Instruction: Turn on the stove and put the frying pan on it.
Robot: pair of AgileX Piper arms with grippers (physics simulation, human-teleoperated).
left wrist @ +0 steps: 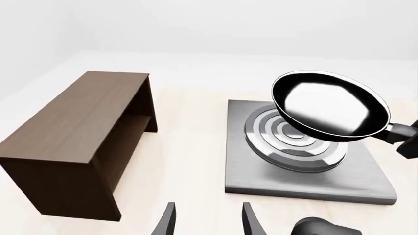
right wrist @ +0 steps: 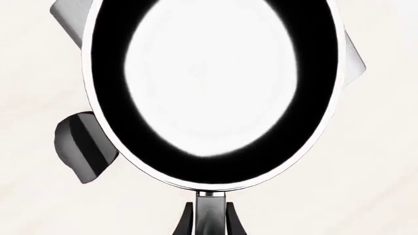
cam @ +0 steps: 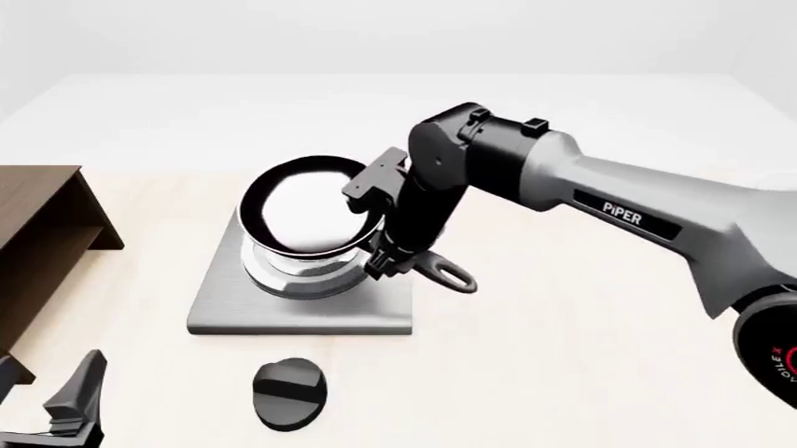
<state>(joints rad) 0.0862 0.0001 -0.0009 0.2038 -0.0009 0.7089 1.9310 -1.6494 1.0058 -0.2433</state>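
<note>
The right claw (cam: 388,250) is clamped on the long black handle of the round shallow black frying pan with a glossy pale inside (cam: 302,207); in the right wrist view both fingers (right wrist: 187,221) press against the handle close to the pan's rim. The handle's loop end (cam: 451,274) projects behind the claw, toward the arms' side of the table. The pan extends ahead of the right claw and sits above the raised silver concentric rings of the flat grey metal square stove slab (cam: 299,313). The left wrist view shows the pan (left wrist: 328,105) tilted, with the rings (left wrist: 294,147) visible beneath it; whether pan and rings touch cannot be told.

The left claw (left wrist: 207,220) stands open with its fingers parted and nothing between them. It is low at the near left of the pale table (cam: 573,355). The small black round ridged knob (cam: 287,393) lies just beside the left claw, to its right, apart from the slab. The brown wooden cabinet (left wrist: 78,137) stands ahead of the left claw and to its left.
</note>
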